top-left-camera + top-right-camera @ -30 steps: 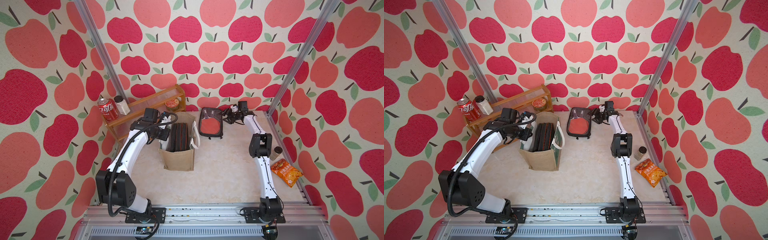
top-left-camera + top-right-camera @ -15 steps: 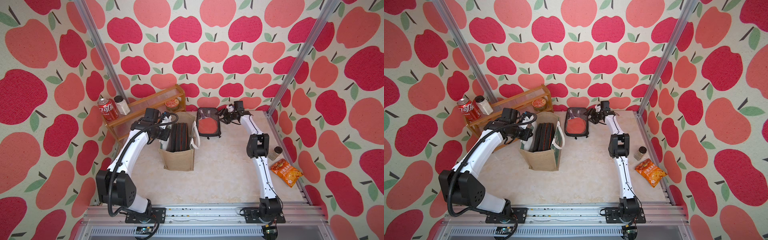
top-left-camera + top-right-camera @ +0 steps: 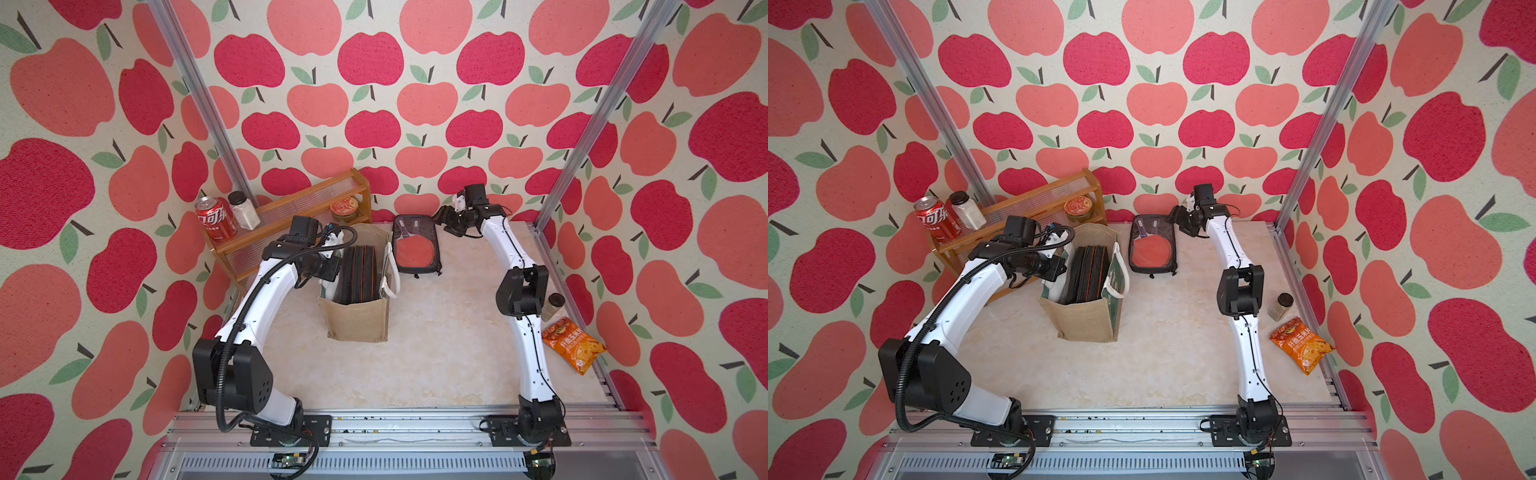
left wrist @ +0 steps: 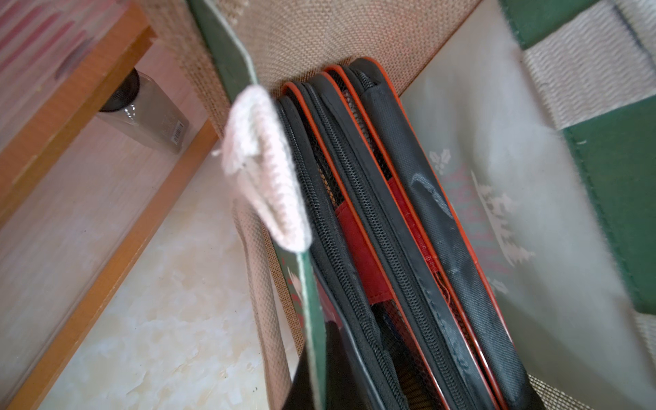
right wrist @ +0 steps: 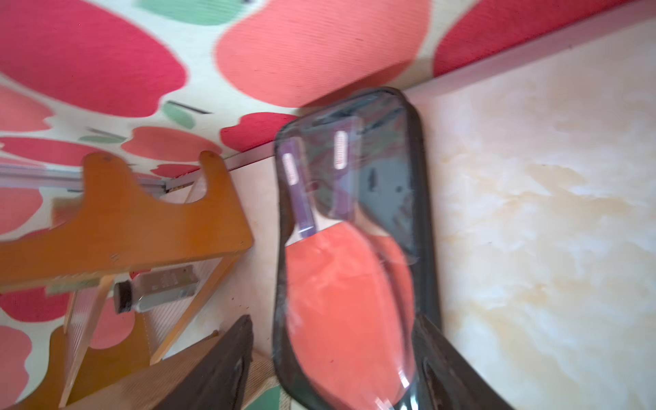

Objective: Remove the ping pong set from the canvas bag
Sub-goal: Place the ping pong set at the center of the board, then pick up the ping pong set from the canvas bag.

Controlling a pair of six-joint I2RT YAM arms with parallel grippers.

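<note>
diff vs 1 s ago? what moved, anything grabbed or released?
The ping pong set shifted slightly left and now lies flat beside the canvas bag. The right gripper rose, jaws wide, now by the case's far end; whether they still touch it is unclear. Unchanged: bag upright with more black cases inside, left gripper shut on its rim, shelf and snack bag in place.

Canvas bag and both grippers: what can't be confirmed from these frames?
- Canvas bag: its bottom is hidden in both top views by the black zip cases; their contents stay unseen apart from red edges in the left wrist view.
- Left gripper: hidden in both top views by its arm and the bag wall.
- Right gripper: the blurred right wrist view shows jaws either side of the ping pong set; contact is unclear.
</note>
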